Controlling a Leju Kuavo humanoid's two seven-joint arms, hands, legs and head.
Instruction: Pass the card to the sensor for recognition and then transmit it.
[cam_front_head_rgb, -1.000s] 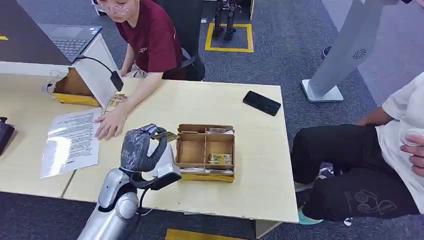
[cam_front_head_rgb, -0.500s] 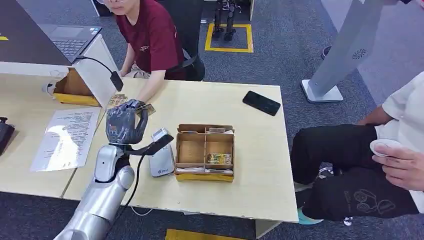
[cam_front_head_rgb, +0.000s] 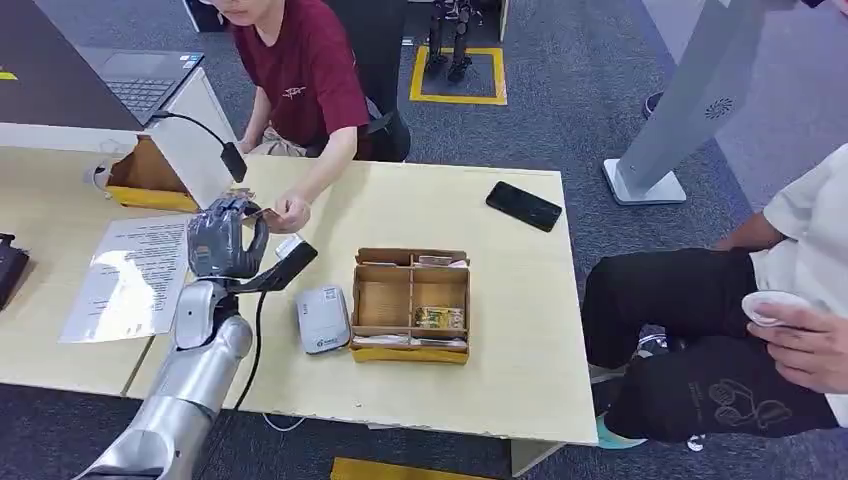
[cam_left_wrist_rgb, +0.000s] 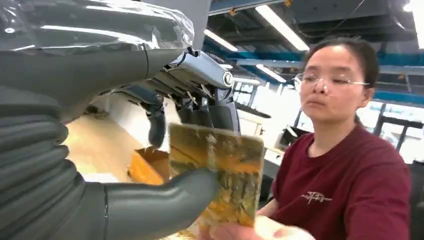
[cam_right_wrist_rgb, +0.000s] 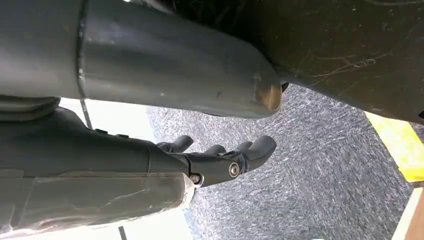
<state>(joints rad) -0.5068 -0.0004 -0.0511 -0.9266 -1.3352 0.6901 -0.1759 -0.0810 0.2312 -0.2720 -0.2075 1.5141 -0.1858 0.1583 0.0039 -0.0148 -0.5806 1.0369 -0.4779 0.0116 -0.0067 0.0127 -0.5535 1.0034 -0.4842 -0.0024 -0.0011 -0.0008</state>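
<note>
My left hand (cam_front_head_rgb: 225, 240) is raised over the table's left part and pinches a yellow-green card (cam_left_wrist_rgb: 217, 172) between thumb and fingers. The card (cam_front_head_rgb: 262, 212) points toward a person in a dark red shirt (cam_front_head_rgb: 300, 70), whose hand (cam_front_head_rgb: 292, 212) touches its far end. That person's fingertips (cam_left_wrist_rgb: 250, 231) show under the card in the left wrist view. The white card sensor (cam_front_head_rgb: 322, 318) lies flat on the table beside a wooden box, nearer to me than my hand. My right hand (cam_right_wrist_rgb: 220, 157) hangs over grey carpet with fingers loosely extended, holding nothing.
A wooden compartment box (cam_front_head_rgb: 410, 303) with cards stands mid-table. A black phone (cam_front_head_rgb: 523, 206) lies at the far right. A printed sheet (cam_front_head_rgb: 135, 275), a small cardboard box (cam_front_head_rgb: 150, 175) and a gooseneck device (cam_front_head_rgb: 228, 155) sit at the left. A second person (cam_front_head_rgb: 780, 300) sits at the right.
My left hand carried the card from above the sensor leftward and away toward the person. The sensor now lies uncovered, and the person's hand has come up to the card.
</note>
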